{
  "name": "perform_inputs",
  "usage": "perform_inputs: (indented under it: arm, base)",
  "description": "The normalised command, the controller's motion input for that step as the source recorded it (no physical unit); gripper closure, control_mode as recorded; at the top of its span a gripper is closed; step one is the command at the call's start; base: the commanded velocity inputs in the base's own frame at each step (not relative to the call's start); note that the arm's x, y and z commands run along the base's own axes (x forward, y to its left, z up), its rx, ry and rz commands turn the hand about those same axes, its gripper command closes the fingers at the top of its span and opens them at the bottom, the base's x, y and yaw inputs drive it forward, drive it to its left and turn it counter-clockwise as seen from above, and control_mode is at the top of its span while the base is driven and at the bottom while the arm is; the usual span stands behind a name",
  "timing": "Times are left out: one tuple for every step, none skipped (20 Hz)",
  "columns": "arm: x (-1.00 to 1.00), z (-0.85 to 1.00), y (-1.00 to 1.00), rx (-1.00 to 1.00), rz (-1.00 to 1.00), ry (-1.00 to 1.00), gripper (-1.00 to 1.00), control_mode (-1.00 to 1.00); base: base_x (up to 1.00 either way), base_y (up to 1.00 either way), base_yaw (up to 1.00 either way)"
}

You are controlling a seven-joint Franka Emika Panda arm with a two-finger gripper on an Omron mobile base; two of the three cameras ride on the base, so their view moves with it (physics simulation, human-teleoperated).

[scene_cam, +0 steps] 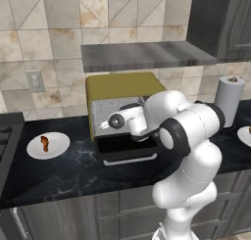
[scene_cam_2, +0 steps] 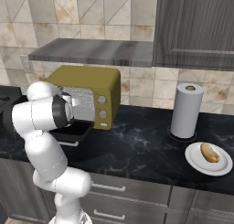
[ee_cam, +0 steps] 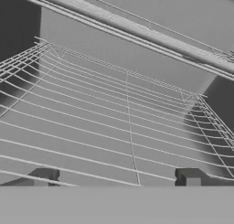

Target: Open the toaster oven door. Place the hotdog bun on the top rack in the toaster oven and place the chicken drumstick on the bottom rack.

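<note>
Gripper (ee_cam: 116, 182) jaws wide open, empty, at toaster oven (scene_cam: 122, 89) mouth; retreating could clip lowered toaster oven door (scene_cam: 128, 153) at 6 o'clock.

Kitchen: counter (scene_cam_2: 146, 150), toaster oven (scene_cam_2: 91, 88), cabinets (scene_cam_2: 196, 26)

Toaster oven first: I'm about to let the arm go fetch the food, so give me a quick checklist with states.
1. Toaster oven door folded down: ok.
2. Gripper open and holding nothing: ok.
3. Wire rack bare where the hand looks: ok.
4. Hotdog bun on its plate, right of the paper towel roll: ok.
5. Chicken drumstick on the left plate: ok.
6. Hand clear of the toaster oven: not ok, it's at the opening.
</note>
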Motion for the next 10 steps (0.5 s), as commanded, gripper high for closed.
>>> perform_inputs:
  arm:
    - [0.39,0.0,0.0,0.0,0.0,0.0,-1.0,-1.0]
    - [0.37,0.0,0.0,0.0,0.0,0.0,-1.0,-1.0]
    - [0.36,0.0,0.0,0.0,0.0,0.01,-1.0,-1.0]
    - [0.35,0.0,0.0,0.0,0.0,0.01,-1.0,-1.0]
    - [0.35,0.0,0.0,0.0,0.0,0.02,-1.0,-1.0]
    - [0.32,0.0,0.0,0.0,0.0,0.01,-1.0,-1.0]
    - [0.3,0.0,0.0,0.0,0.0,0.02,-1.0,-1.0]
    - [0.28,-0.01,0.0,0.0,0.0,0.0,-1.0,-1.0]
    - [0.28,-0.01,0.0,0.0,0.0,0.0,-1.0,-1.0]
    - [0.33,0.0,0.0,0.0,0.0,0.0,-1.0,-1.0]
  base:
    - [0.0,0.0,0.0]
    - [0.0,0.0,0.0]
    - [0.0,0.0,0.0]
    - [0.0,0.0,0.0]
    - [0.0,0.0,0.0]
    - [0.0,0.0,0.0]
    - [0.0,0.0,0.0]
    - [0.0,0.0,0.0]
    - [0.0,0.0,0.0]
    - [0.0,0.0,0.0]
